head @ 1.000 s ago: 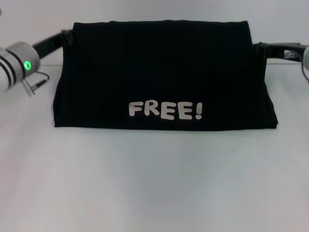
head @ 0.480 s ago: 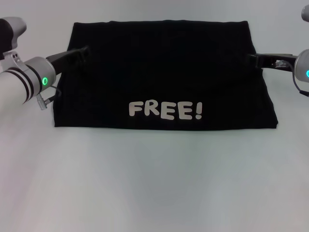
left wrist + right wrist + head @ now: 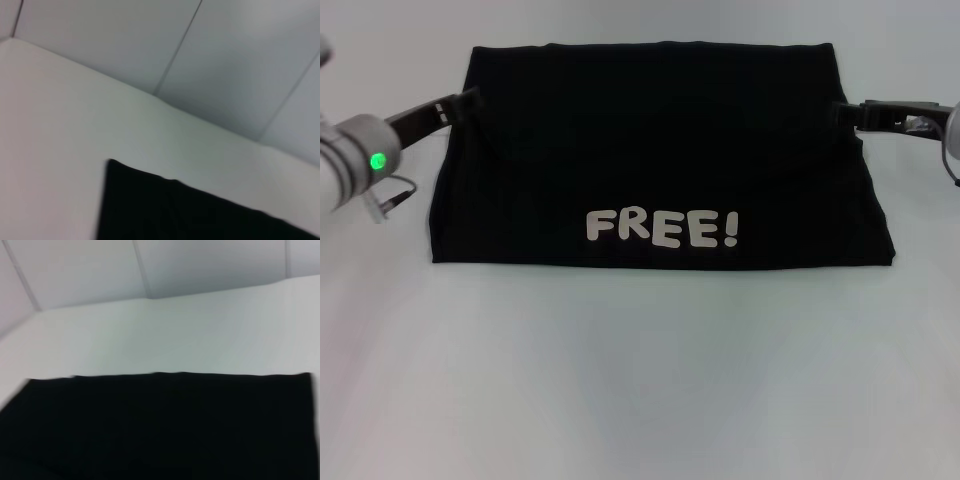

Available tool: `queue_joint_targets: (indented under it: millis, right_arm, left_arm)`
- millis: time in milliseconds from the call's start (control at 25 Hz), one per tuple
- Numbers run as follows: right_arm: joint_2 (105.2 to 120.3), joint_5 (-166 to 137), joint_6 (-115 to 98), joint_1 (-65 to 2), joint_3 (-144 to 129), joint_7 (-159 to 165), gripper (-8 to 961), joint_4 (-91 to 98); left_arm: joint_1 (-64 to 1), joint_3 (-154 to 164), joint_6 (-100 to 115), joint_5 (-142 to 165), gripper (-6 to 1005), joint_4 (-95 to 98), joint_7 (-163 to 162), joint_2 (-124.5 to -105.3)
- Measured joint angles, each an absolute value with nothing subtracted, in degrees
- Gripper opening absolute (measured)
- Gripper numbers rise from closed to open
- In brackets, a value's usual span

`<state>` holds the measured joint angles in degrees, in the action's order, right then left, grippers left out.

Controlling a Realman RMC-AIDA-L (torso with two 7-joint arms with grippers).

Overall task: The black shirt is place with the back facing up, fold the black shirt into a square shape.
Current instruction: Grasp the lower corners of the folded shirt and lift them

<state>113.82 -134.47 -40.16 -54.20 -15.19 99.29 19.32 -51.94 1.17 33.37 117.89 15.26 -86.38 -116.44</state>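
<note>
L pincer back at shirt edge

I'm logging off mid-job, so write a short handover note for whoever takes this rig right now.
Left tool: at the left edge of the soft black short-sleeved shirt with cream "FREE!" lettering, near its far corner; grip not discernible.
Right tool: at the shirt's right edge, same uncertainty.
Shirt: lies flat on the white table, folded into a wide band, lettering up along the near edge.
Done: lengthwise fold.
Left: fold the sides inward to make a square.
</note>
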Motion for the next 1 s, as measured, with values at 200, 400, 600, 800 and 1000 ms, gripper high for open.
queue_joint_targets:
  millis: [200,400,600,800,1000]
  right_arm:
    - [112.76,-132.7,-53.3,-50.7,-15.3,101.9,556,23.7]
    - [111.39,-129.6,-63.3,-46.6,-15.4,102.2,583,24.7]
    - [111.24,-128.3,-68.8,-44.4,-15.5,102.3,583,25.0]
    - [111.62,-128.4,-69.1,-43.8,-15.6,102.6,583,24.7]
    - [111.78,-128.4,-68.6,-43.8,-15.7,103.0,583,24.6]
  left_arm:
    - [-45.1,6.2,51.0,117.8,716,21.9,-98.3,-116.07]
    - [-38.7,8.5,65.2,118.3,725,28.5,-105.5,-116.86]
    - [-33.8,13.0,67.1,119.2,725,32.9,-108.2,-118.03]
    - [-33.1,14.4,66.4,125.4,725,33.5,-109.0,-118.11]
    - [-33.7,16.9,61.6,128.7,725,33.0,-108.9,-118.6]
